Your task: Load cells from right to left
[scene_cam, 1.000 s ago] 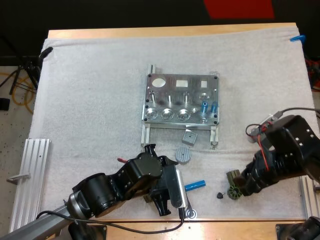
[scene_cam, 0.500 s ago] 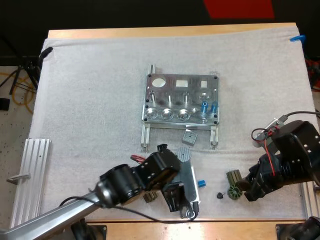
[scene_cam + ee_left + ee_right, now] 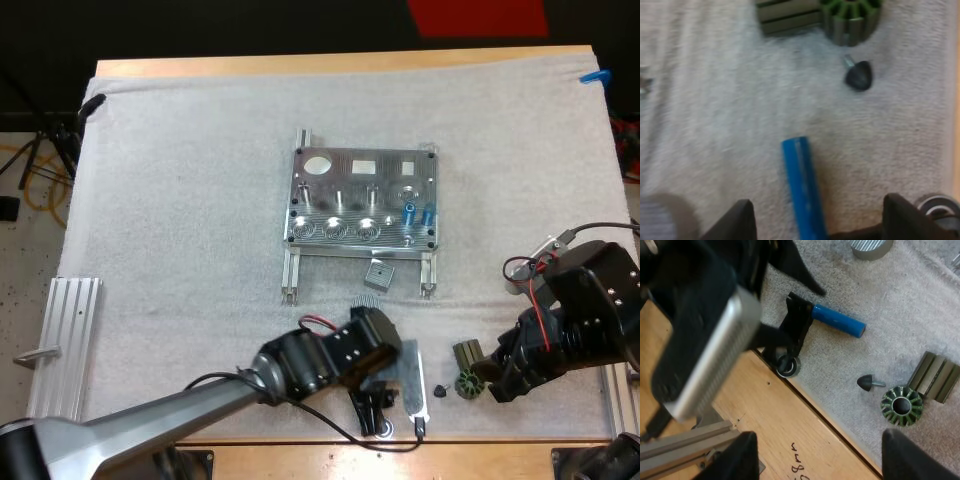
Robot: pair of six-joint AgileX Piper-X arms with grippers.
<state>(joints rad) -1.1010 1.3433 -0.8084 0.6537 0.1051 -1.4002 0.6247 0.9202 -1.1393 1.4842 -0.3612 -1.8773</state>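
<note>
The left gripper (image 3: 820, 212) has its fingers spread wide, one on each side of the loose blue cylinder (image 3: 802, 190), and they touch nothing. This cell lies flat on the white mat (image 3: 180, 200) close to its near edge, nearer than the metal fixture (image 3: 345, 175) and left of the green slotted ring (image 3: 852, 15) and the small dark cone (image 3: 858, 75). Two blue cells (image 3: 408, 212) sit in the fixture's right side. The right gripper (image 3: 815, 440) is also spread and empty, near the green ring. I see this risk: the cylinder is closer to one finger and would be taken only at its end, so closing may roll or tilt it. A small metal ring (image 3: 788, 365) beside the fingers may be caught too.
</note>
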